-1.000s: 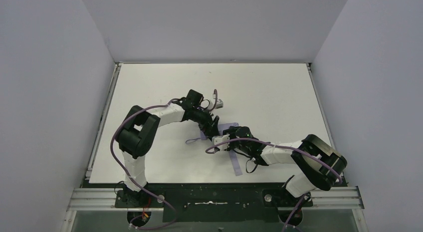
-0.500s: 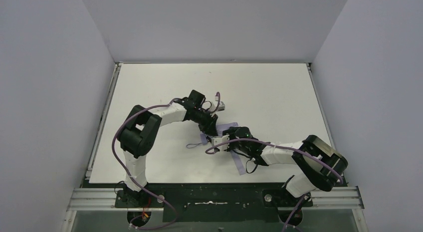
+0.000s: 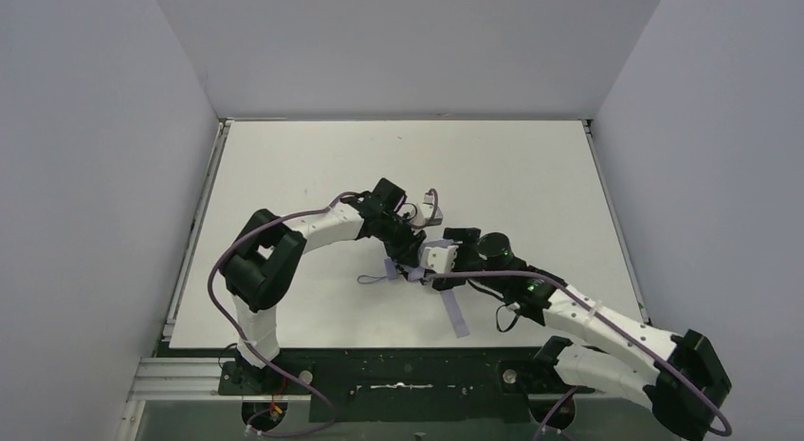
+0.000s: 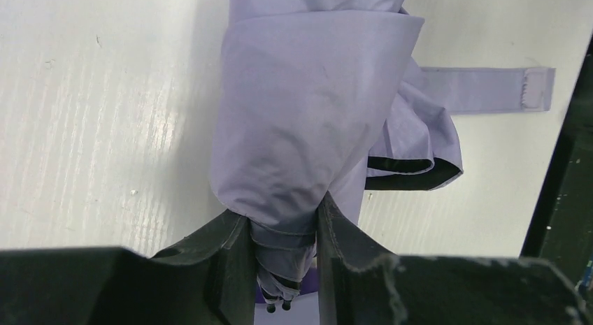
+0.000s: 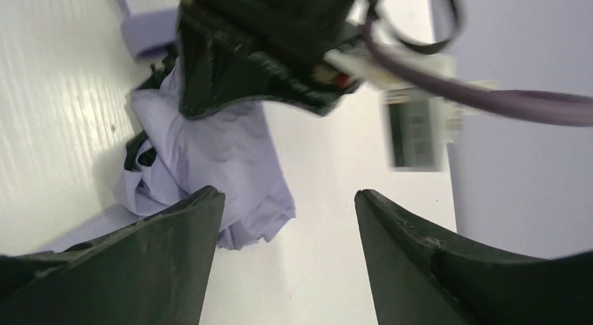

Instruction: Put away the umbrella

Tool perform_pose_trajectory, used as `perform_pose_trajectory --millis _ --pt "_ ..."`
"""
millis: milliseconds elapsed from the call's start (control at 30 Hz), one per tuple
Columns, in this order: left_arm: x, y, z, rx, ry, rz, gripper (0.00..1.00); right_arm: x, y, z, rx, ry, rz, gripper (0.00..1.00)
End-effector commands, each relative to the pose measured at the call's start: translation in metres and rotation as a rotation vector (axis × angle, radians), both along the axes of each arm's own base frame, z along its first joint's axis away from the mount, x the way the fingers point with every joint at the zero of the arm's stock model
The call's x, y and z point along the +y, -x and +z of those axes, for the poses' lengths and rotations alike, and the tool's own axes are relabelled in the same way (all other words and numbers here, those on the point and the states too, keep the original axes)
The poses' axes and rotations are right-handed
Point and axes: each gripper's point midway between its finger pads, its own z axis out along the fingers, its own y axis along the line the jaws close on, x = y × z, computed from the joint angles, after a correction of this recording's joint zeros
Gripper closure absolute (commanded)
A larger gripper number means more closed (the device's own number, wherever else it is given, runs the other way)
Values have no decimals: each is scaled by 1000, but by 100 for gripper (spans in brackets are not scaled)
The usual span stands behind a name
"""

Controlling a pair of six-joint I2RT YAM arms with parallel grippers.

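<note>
From above, the umbrella point(image 3: 417, 263) is seen bundled on the table point(image 3: 512, 175) near its middle. At the left wrist, the left gripper point(image 4: 283, 248) is pinched on its end at six o'clock, its strap point(image 4: 489, 89) loose at three o'clock. At the right wrist, the right gripper point(image 5: 287, 199) is spread and empty; wrapping is judged in hand, the strap to be caught next.
</note>
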Motion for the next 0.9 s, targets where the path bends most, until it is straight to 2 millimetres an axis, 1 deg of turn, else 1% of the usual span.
perform_pose_trajectory --millis 0,100,133,233,333,400,467,533,633,667,700,767,800,867 --pt "25 9 -14 -99 -174 -5 100 -2 18 78 40 -301 -82 30" --pt "24 10 -14 -156 -201 -7 100 -19 23 119 67 -461 -208 31" --pt "25 10 -15 -180 -219 -9 100 -27 23 133 74 -515 -263 31" --pt "25 13 -20 -242 -282 -27 100 -53 24 167 111 -652 -436 32" --pt "25 19 -26 -307 -329 -47 100 -85 20 193 121 -756 -642 33" --pt "23 22 -29 -348 -349 -56 100 -103 16 206 105 -756 -750 32" --pt "23 25 -32 -392 -376 -73 100 -115 10 212 83 -729 -835 29" --pt "19 30 -34 -447 -401 -100 100 -121 -1 210 69 -693 -904 25" --pt "16 33 -36 -530 -431 -117 100 -118 -26 196 128 -607 -919 22" --pt "14 35 -38 -557 -443 -126 100 -114 -35 186 179 -574 -898 21" --pt "13 38 -40 -582 -454 -143 100 -117 -47 173 239 -543 -890 21" --pt "13 43 -44 -641 -488 -168 100 -104 -60 145 424 -505 -767 20" --pt "12 44 -47 -667 -502 -180 100 -102 -66 133 501 -505 -738 20" --pt "12 48 -51 -709 -519 -202 100 -108 -84 115 581 -534 -766 21"
